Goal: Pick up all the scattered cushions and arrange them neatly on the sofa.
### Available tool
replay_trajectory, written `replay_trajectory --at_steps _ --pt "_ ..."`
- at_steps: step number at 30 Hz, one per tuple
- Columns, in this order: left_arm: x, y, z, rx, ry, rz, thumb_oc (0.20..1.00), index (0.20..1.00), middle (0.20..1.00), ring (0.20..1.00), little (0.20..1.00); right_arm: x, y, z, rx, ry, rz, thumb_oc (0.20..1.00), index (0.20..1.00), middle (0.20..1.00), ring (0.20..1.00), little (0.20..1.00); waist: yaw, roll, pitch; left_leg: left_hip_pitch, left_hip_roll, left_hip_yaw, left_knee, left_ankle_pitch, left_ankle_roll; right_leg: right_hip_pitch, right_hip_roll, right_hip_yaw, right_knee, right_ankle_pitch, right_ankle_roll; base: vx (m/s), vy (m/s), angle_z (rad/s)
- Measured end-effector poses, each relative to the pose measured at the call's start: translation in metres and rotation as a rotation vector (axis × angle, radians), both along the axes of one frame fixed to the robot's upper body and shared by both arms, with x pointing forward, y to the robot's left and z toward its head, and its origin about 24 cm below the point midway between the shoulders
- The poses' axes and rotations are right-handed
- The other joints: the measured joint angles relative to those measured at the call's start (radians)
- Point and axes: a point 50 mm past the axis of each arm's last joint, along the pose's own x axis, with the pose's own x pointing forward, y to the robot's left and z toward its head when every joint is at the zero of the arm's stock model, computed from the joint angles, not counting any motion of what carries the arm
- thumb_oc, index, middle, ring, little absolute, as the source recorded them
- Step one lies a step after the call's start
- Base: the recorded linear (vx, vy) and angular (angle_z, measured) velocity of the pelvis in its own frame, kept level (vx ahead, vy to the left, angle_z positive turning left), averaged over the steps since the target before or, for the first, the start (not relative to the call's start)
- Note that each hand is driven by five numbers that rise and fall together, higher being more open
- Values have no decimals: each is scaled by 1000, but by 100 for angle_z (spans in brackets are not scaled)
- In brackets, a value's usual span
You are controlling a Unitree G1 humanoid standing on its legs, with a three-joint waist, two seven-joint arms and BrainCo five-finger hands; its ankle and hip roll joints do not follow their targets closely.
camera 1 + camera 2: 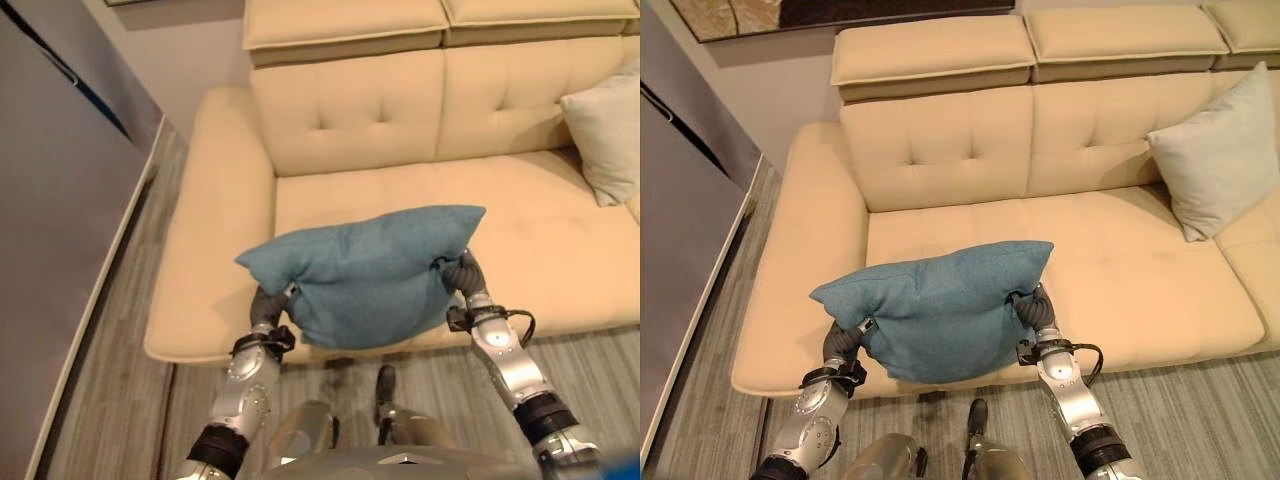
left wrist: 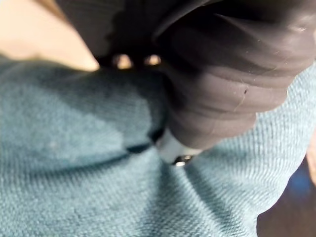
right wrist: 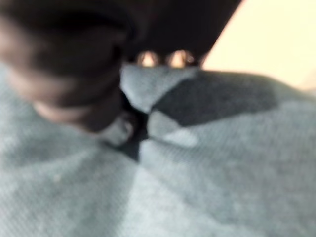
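The blue cushion [image 1: 940, 305] is a coarse woven cloth, matt, its weave plain to see up close. The sofa [image 1: 1120, 270] looks like smooth cream leather with a soft sheen, button-tufted on the back. The pale cushion [image 1: 1220, 160] at its right end is matt fabric. The floor [image 1: 1200, 395] is streaked grey wood-look planking.
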Motion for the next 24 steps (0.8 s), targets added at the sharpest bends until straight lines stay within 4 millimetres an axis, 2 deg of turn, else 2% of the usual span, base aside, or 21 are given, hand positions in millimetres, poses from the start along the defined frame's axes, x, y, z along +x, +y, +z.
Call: replay_trajectory --at_steps 1,2,5,6,9,11,12,13,14,16,17,18,19,20,22,23,24 --pt "7 -4 6 0 -26 -18 200 200 200 200 200 1 -3 1 11 -5 -22 200 200 200 200 200 -2 -23 11 -26 9 48 -88 6 -1 29 -2 -16 -29 -1 10 59 -2 34" --pt "10 -6 8 0 -35 -26 200 200 200 200 200 1 -4 2 14 -9 -26 200 200 200 200 200 -13 -26 11 -51 11 56 -126 13 -2 34 -1 -30 -36 -1 12 91 -7 29" --pt "16 -12 14 1 -58 -52 200 200 200 200 200 2 -12 4 25 -17 -71 200 200 200 200 200 -11 -32 15 -134 29 166 -211 75 -10 38 4 -59 -36 -26 14 151 29 24" --pt "15 -12 13 3 -53 -51 200 200 200 200 200 2 -11 4 27 -18 -74 200 200 200 200 200 5 -33 15 -124 35 194 -195 104 6 52 17 -55 -36 -36 22 222 92 7" --pt "10 -7 9 10 -36 -38 200 200 200 200 200 3 -7 4 36 -20 -64 200 200 200 200 200 16 -16 13 -21 19 144 -333 137 28 85 36 -48 -36 -44 33 203 106 -10" --pt "7 -6 7 7 -29 -32 200 200 200 200 200 4 -6 6 36 -26 -57 200 200 200 200 200 15 9 7 52 27 119 -433 214 40 103 60 -44 -35 -55 43 135 121 -15" --pt "7 -4 7 16 -24 -34 200 200 200 200 200 4 -4 5 44 -24 -54 200 200 200 200 200 15 2 7 81 20 124 -470 225 65 113 53 -41 -36 -63 44 118 145 -15" --pt "7 -2 7 22 -25 -34 200 200 200 200 200 5 -2 6 50 -27 -51 200 200 200 200 200 16 0 8 100 16 127 -486 226 75 112 49 -28 -21 -64 49 121 147 -36" --pt "5 6 10 43 -29 -31 200 200 200 200 200 6 3 6 67 -28 -42 200 200 200 200 200 24 2 7 142 13 154 -516 216 88 74 27 -20 106 -133 96 64 167 -34" --pt "6 5 13 44 -44 -35 200 200 200 200 200 5 4 5 68 -24 -38 200 200 200 200 200 21 2 7 151 8 157 -516 217 91 48 7 -27 186 -178 115 38 151 -13" --pt "10 8 19 58 -66 -39 200 200 200 200 200 8 5 9 68 -37 -32 200 200 200 200 200 20 7 10 139 5 154 -500 205 101 -29 -5 -2 329 -194 161 43 51 10" --pt "15 8 25 67 -88 -46 200 200 200 200 200 9 5 10 69 -44 -31 200 200 200 200 200 13 22 20 135 5 151 -495 206 109 -152 -35 4 554 -230 240 111 35 14" --pt "16 10 26 74 -93 -46 200 200 200 200 200 7 5 8 69 -33 -31 200 200 200 200 200 12 20 19 147 1 149 -494 201 110 -156 -46 5 548 -243 239 156 24 25" --pt "19 9 28 72 -103 -43 200 200 200 200 200 7 5 8 69 -35 -27 200 200 200 200 200 11 17 17 151 -7 126 -496 177 99 -167 -45 71 505 -255 217 238 -17 32" --pt "29 5 39 74 -143 -50 200 200 200 200 200 8 3 14 65 -61 -38 200 200 200 200 200 -3 26 22 143 -21 91 -497 180 98 -174 -43 186 409 -257 212 211 -55 50" --pt "35 3 45 69 -164 -46 200 200 200 200 200 9 3 16 55 -72 -38 200 200 200 200 200 -13 32 24 138 -31 64 -495 194 105 -185 -41 236 367 -220 207 111 -84 65" --pt "37 2 47 71 -175 -50 200 200 200 200 200 8 2 15 55 -67 -41 200 200 200 200 200 -27 31 24 144 -38 45 -497 196 108 -174 -51 237 331 -196 208 66 -113 69"
